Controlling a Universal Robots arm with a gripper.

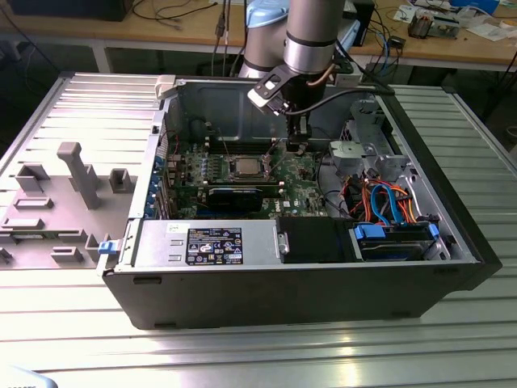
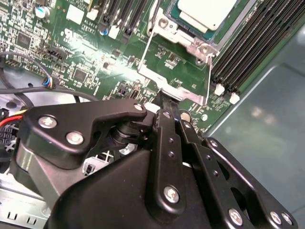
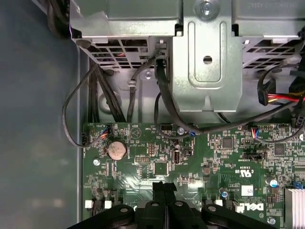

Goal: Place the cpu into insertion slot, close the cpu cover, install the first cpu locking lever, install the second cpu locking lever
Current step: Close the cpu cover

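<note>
In the exterior view an open computer case (image 1: 307, 283) lies on the slatted metal bench (image 1: 242, 356). The claw (image 1: 297, 144) hangs over the motherboard, just beside the insertion slot (image 1: 232, 162), where the cpu (image 1: 245, 167) sits. A black-and-white label (image 1: 214, 245) is on the power supply; its print is too small to make out.

In the second wrist view the cpu (image 2: 206, 12) lies seated, with the cpu cover (image 2: 189, 45) standing open beside it. A thin locking lever (image 2: 145, 47) runs along the frame's edge. The claw (image 2: 164, 99) is pinched shut with nothing visible in it, its tips close to the frame's tab. The work seems to be at the cpu cover. Doing it well probably means pushing the cover over and down by its tab without slipping onto the memory slots (image 2: 248, 52).

In the first wrist view the closed claw (image 3: 162, 185) points at the green board, near a coin cell (image 3: 116, 150) below the drive cage (image 3: 205, 62). White lettering is printed on the board.
</note>
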